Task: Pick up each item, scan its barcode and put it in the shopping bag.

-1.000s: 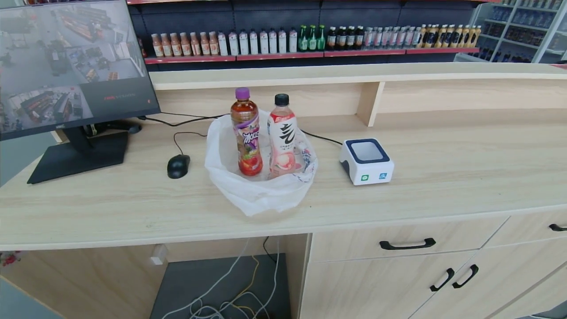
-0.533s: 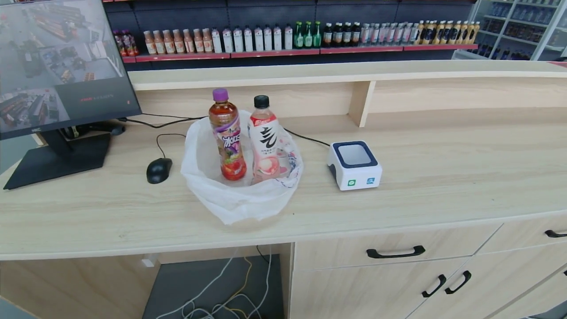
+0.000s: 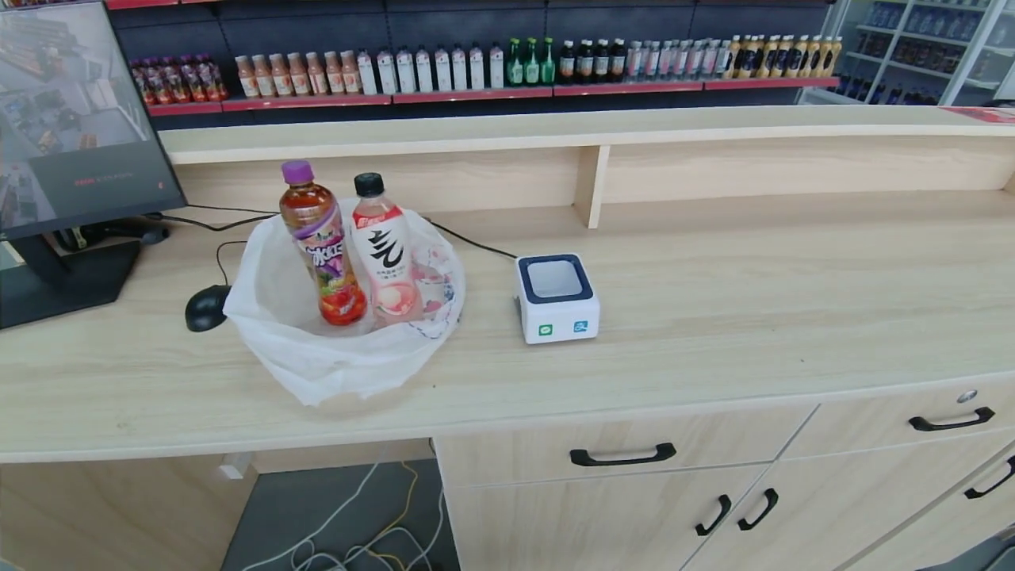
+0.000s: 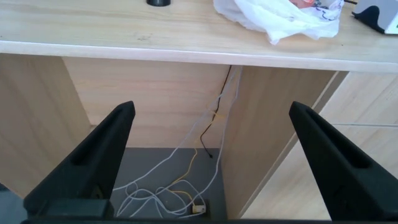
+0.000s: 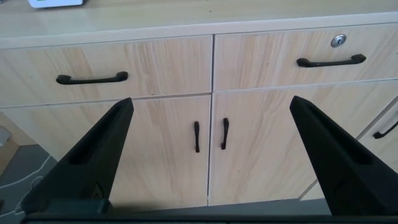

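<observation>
1. The left gripper (image 4: 208, 165) was in front of the counter (image 3: 714, 333), facing the open recess beneath it. Its jaws stood wide apart and held nothing.
2. The right gripper (image 5: 208, 165) faced the counter's cabinet front. Its jaws were likewise spread wide and empty.
3. Loose cables (image 4: 168, 186) lay on the floor inside the recess, with some running up its back panel.
4. The cabinet front had a drawer (image 5: 93, 79) with a black handle above a pair of doors (image 5: 210, 135).
5. The bag (image 3: 317, 365), white plastic with its mouth open, sat on the counter near the front edge, above the recess.
6. Two bottles stood upright inside the bag, side by side and touching or nearly so. The purple-cap bottle (image 3: 321, 246) was on the left and the black-cap bottle (image 3: 386, 250) on the right.
7. The scanner (image 3: 556, 297), a white box with a dark-framed window on top, stood on the counter just right of the bag and apart from it.
8. A black mouse (image 3: 206, 308) lay just left of the bag.
9. A monitor (image 3: 71, 127) stood at the counter's far left, its screen lit.
10. A raised ledge (image 3: 555, 127) ran along the counter's far side.
11. Beyond the ledge, a wall shelf (image 3: 492, 67) carried a row of bottled drinks.
</observation>
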Controlling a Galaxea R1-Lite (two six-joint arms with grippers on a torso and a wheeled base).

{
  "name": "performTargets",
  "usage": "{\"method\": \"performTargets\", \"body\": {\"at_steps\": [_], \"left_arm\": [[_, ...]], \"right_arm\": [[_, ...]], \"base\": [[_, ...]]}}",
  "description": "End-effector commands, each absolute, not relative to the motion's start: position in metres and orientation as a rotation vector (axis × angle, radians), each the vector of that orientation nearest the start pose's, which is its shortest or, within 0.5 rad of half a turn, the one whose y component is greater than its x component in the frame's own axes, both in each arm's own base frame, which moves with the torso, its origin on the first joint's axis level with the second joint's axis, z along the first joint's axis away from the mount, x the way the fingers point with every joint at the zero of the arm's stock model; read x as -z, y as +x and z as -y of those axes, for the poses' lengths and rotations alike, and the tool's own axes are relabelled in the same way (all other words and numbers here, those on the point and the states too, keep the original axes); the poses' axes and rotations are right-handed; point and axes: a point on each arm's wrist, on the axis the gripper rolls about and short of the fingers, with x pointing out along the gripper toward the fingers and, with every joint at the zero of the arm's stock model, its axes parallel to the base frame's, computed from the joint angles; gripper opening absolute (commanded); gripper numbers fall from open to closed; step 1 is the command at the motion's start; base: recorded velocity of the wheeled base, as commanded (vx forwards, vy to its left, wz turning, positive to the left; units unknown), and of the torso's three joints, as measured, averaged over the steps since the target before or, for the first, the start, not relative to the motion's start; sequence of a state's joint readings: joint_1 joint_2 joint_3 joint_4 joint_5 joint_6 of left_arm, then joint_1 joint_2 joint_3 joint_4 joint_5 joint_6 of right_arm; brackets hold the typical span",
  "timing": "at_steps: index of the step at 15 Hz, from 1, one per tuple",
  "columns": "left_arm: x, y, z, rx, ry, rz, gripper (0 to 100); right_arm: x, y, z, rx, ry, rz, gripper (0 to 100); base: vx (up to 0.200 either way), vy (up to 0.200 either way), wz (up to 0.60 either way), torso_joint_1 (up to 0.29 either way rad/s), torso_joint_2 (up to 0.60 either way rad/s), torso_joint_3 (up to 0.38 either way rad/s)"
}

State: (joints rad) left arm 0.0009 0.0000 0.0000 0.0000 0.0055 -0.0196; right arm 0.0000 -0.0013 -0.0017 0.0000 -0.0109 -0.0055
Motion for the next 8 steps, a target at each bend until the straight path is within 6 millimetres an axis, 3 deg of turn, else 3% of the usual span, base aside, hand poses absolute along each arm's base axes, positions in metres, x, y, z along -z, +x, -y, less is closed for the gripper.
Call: {"method": "performTargets", "body": {"at_steps": [1,8], "left_arm": [[-0.0756,-0.0228,-0.0001,-0.008,-0.020,0.002,100],[-0.0755,-0.0228,-0.0001,-0.008,-0.018,0.000,100]], "right_arm": [[-0.0759,-0.0229,0.0002,0.011,-0.005,0.002,100],[-0.0759,-0.0229,0.0002,0.011,-0.005,0.002,100]], "base": [[0.000,-0.200,0.00,0.007,0.01,0.007],[0.000,0.000,0.00,0.000,0.00,0.000]]}}
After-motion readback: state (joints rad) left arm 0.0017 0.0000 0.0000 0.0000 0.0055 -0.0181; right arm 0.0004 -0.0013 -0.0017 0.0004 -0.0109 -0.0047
